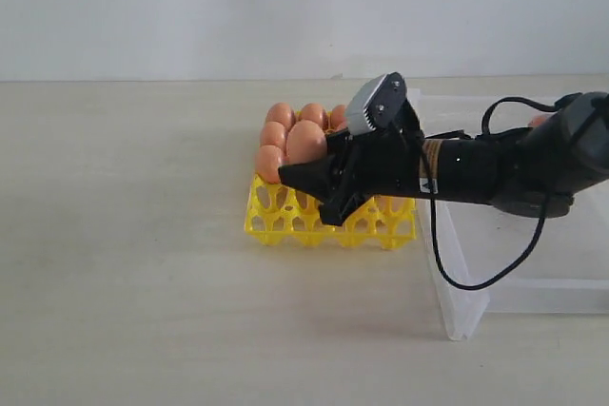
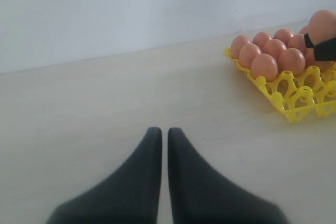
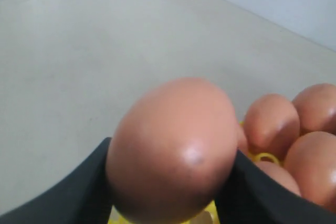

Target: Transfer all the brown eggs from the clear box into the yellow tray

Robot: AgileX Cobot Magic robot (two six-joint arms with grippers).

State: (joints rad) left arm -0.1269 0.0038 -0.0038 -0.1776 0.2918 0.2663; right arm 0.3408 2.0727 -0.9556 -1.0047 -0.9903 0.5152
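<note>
A smooth, matte, orange-brown brown egg (image 3: pixel 173 150) is clamped between the two black fingers of the right gripper (image 1: pixel 303 176), one finger pressed to each side of the oval shell. It is held above the yellow tray (image 1: pixel 285 221), over the eggs already seated there. The tray is a bright yellow plastic openwork grid of cups with pointed posts. In the left wrist view, eight brown eggs (image 2: pixel 264 66) can be counted clearly in it, packed touching one another in rows of three. Others behind the gripper are too hidden to count. In the exterior view the row of cups along the tray's near edge is seen unfilled, so open room is left there. The clear box (image 1: pixel 457 263), a shallow transparent plastic box with low walls, is set just beside the tray on the right, and the right arm and its looping black cable (image 1: pixel 476 282) are stretched over it. The left gripper (image 2: pixel 164 135) is held well above the bare, pale table (image 1: pixel 143 282), its dark tapered jaws brought together to a thin slit with nothing between them. It is well apart from the tray. Wide clear tabletop is seen to the left, bounded by a plain white wall (image 1: pixel 190 7).
</note>
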